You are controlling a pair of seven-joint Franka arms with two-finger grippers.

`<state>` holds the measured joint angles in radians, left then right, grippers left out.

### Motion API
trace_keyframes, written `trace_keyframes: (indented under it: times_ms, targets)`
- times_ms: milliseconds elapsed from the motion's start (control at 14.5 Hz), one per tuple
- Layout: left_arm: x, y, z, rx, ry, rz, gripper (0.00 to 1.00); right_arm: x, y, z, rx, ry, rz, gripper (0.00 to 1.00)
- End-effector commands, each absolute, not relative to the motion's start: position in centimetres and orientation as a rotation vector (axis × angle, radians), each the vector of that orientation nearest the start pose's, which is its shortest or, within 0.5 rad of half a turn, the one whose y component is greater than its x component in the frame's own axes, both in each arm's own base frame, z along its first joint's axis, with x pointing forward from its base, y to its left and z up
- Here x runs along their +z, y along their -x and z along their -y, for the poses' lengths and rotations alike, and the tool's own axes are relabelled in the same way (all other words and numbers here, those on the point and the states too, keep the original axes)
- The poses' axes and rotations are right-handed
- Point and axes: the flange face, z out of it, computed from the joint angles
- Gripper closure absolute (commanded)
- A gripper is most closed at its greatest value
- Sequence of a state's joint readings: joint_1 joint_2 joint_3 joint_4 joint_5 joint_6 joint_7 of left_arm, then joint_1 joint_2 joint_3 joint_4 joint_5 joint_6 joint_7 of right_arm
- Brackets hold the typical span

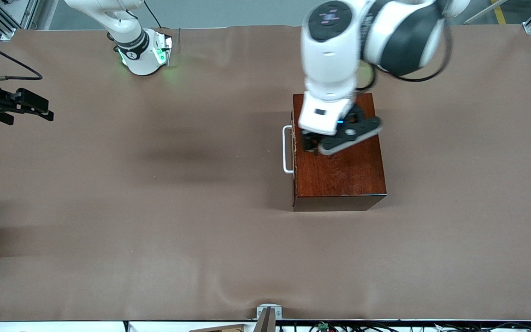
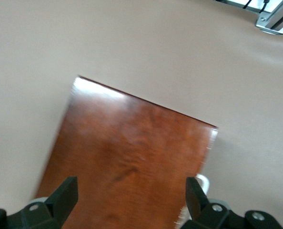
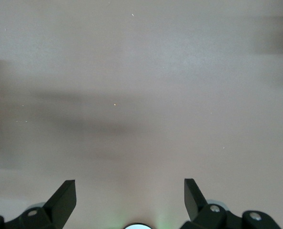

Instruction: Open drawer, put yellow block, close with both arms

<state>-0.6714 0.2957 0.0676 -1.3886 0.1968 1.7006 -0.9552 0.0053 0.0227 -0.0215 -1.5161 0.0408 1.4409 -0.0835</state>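
Note:
The dark mahogany box (image 1: 339, 170) stands on the brown table, toward the left arm's end. Its drawer (image 1: 294, 157) looks pushed in, with the white handle (image 1: 287, 150) facing the right arm's end. My left gripper (image 1: 310, 144) hangs over the box top (image 2: 132, 138) near the handle end, open, with nothing between its fingers (image 2: 65, 193). The handle (image 2: 204, 182) shows beside one finger in the left wrist view. My right gripper (image 3: 130, 193) is open over bare table, holding nothing. The yellow block is out of view.
The right arm's base (image 1: 143, 55) glows green at the table's back edge. A black device (image 1: 21, 106) juts in at the right arm's end of the table. A metal bracket (image 1: 269, 313) sits at the front edge. Brown cloth (image 1: 155, 207) covers the table.

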Motion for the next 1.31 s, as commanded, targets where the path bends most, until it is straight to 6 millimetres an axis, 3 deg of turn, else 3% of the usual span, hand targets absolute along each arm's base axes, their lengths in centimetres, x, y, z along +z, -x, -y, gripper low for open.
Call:
trace_keyframes:
  times_ms: [0, 138, 414, 690, 1034, 1103, 1241]
  targets:
    - [57.0, -54.3, 26.8, -0.153, 2.982, 0.328, 0.0, 63.1, -53.8, 0.8, 0.14, 3.103, 0.12, 0.0]
    - [57.6, -55.4, 21.5, -0.12, 2.978, 0.266, 0.0, 63.0, -53.8, 0.7, 0.143, 3.103, 0.122, 0.0]
    - [60.1, -56.8, 13.6, -0.135, 2.973, 0.284, 0.0, 63.0, -53.8, 0.7, 0.143, 3.103, 0.123, 0.0]
    - [62.2, -57.0, 7.1, -0.121, 3.046, 0.082, 0.0, 63.0, -53.8, 0.8, 0.143, 3.103, 0.12, 0.0]
    - [63.7, -56.2, 3.4, -0.092, 3.067, -0.149, 0.0, 63.0, -53.8, 0.7, 0.143, 3.103, 0.125, 0.0]
    - [63.9, -55.8, 2.0, -0.094, 3.069, -0.154, 0.0, 63.0, -53.8, 0.7, 0.143, 3.103, 0.123, 0.0]
    - [63.9, -54.6, 0.9, -0.081, 3.105, -0.241, 0.0, 63.0, -53.8, 0.8, 0.143, 3.103, 0.123, 0.0]
